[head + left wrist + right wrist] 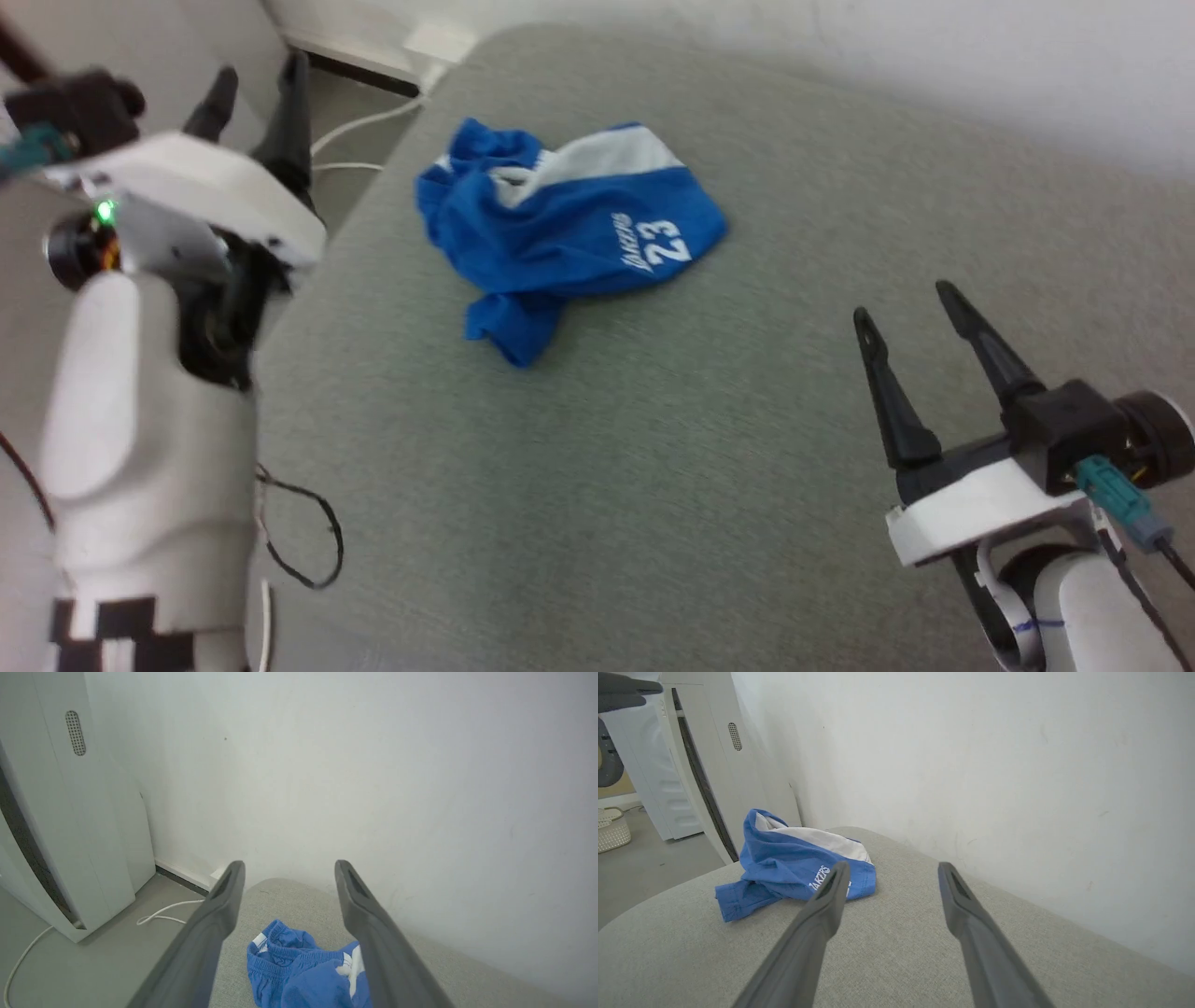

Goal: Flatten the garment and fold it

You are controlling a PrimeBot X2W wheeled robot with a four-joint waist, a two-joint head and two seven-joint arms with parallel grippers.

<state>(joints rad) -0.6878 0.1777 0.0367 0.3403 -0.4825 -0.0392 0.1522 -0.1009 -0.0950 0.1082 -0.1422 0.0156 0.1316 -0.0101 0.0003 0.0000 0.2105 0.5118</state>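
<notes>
Blue garment (pixel 569 233) crumpled on worktop (pixel 653 467). Both left end effector (pixel 261 65) and right end effector (pixel 901 301) spread, empty, apart from garment. Risk: pinching stacked layers together would worsen bunching.

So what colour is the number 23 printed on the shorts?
White, on the royal blue shorts; the 23 shows best in the head view.

Soft, even light; head view blurry, most around the left tool (pixel 260 70).
</notes>
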